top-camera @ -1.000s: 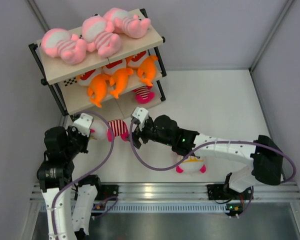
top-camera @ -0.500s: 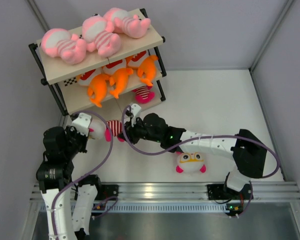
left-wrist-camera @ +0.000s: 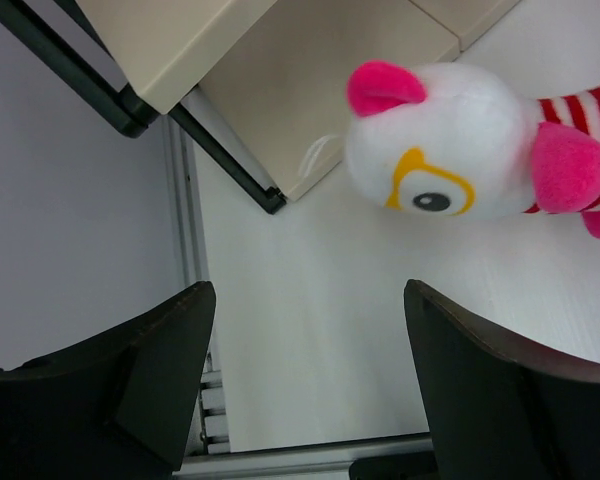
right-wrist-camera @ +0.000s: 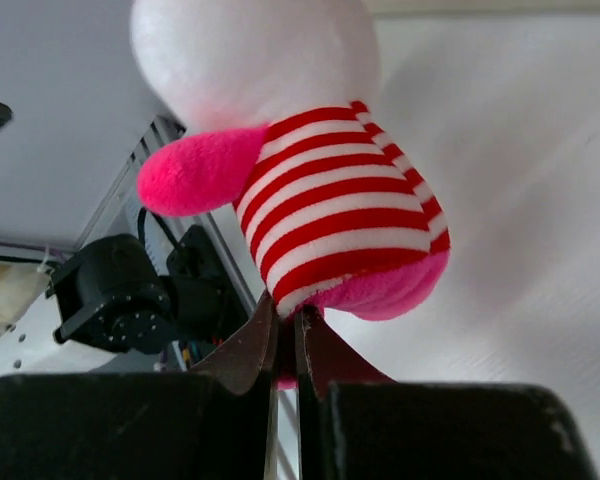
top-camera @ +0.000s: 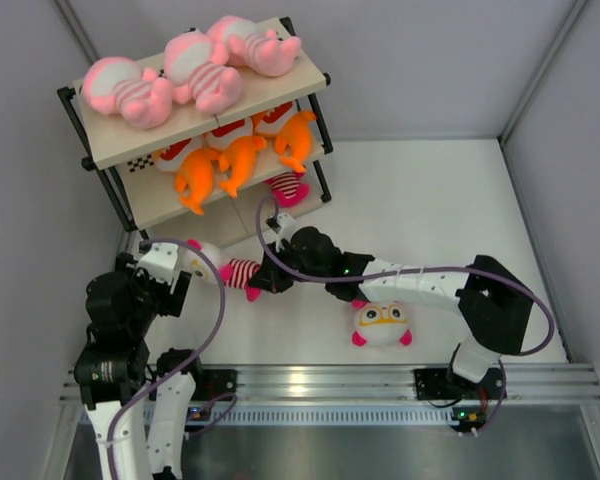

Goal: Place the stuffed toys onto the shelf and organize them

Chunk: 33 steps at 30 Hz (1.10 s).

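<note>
**shelfwatcher:** Which step are you on? It looks nearly done from the top cam.

**me:** I'm working on the last row. The pink toys (top-camera: 195, 75) are sitting on the top board of the shelf (top-camera: 110, 150), the orange toys (top-camera: 220, 165) are lying on the middle one, and one striped toy (top-camera: 288, 188) is already on the bottom board (left-wrist-camera: 320, 90), right end. Right now my right hand (right-wrist-camera: 287, 340) is pinching the foot end of the second striped toy (top-camera: 230, 268), fingers closed almost together on the pink plush. It's stretched out near the far-left corner of the counter (top-camera: 430, 200), just in front of the shelf. Can't tell if it's actually off the surface.

**shelfwatcher:** And the other arm?

**me:** The left hand (left-wrist-camera: 310, 380) is hovering right by the toy's head, fingers spread wide, holding nothing.

**shelfwatcher:** So what's next?

**me:** I'm thinking I need to carry it in low under the middle board and park it left of the one already there. I'm only gripping a foot, so it'll probably flop around and could snag. After that there's the third striped toy (top-camera: 382, 323), lying face-up near the middle of the near edge.
</note>
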Tool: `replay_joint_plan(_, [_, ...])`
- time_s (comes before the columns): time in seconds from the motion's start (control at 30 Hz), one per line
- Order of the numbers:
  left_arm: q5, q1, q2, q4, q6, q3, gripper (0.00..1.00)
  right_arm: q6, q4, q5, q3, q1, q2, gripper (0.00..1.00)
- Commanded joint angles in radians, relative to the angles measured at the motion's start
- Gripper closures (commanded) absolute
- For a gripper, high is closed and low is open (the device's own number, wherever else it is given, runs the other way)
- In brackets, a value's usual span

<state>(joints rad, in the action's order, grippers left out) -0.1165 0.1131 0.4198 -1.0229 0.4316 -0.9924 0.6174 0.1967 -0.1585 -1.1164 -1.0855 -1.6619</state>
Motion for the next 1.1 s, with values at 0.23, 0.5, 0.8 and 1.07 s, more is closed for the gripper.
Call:
replay_joint_plan(0.23, [0.106,0.000,-0.027,0.020,0.076,-0.005,0.18,0.386,0.154,-0.165,0.187,0.104,0.021,1.00])
replay_joint_plan(0.5, [0.107,-0.001,-0.029,0.020,0.076,-0.002,0.18,0.608,0.466,-0.211,0.127,0.173,-0.131,1.00])
replay_joint_plan(0.8, [0.135,-0.003,-0.032,0.018,0.082,-0.006,0.18,0.717,0.603,-0.161,0.008,0.197,-0.269,1.00])
replay_joint_plan(1.07, [0.121,-0.003,-0.024,0.020,0.075,-0.008,0.18,0.794,0.606,-0.078,-0.103,0.219,-0.380,1.00])
